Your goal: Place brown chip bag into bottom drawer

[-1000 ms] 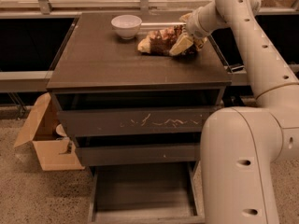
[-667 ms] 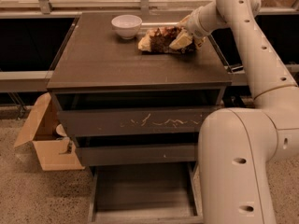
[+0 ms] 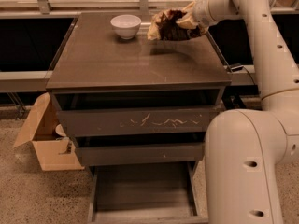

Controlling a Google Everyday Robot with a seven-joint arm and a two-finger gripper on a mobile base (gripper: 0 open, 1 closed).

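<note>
The brown chip bag [image 3: 167, 26] is dark brown and crumpled with pale yellow ends. It hangs in the air above the back right of the cabinet top, its shadow on the surface below. My gripper [image 3: 189, 22] is shut on the bag's right end, reaching in from the right on the white arm. The bottom drawer [image 3: 142, 190] is pulled out at floor level, a shallow plain tray with nothing in it. It lies well below and in front of the bag.
A white bowl [image 3: 125, 25] stands on the cabinet top [image 3: 121, 64] at the back, left of the bag. The scratched-front top drawer [image 3: 140, 122] and the middle drawer [image 3: 140, 153] are closed. An open cardboard box [image 3: 44, 141] sits on the floor at the left. My robot's white arm reaches in at the cabinet's right.
The gripper has lifted the chip bag off the cabinet top; the bag now hangs above the surface, tilted, with its shadow beneath.
</note>
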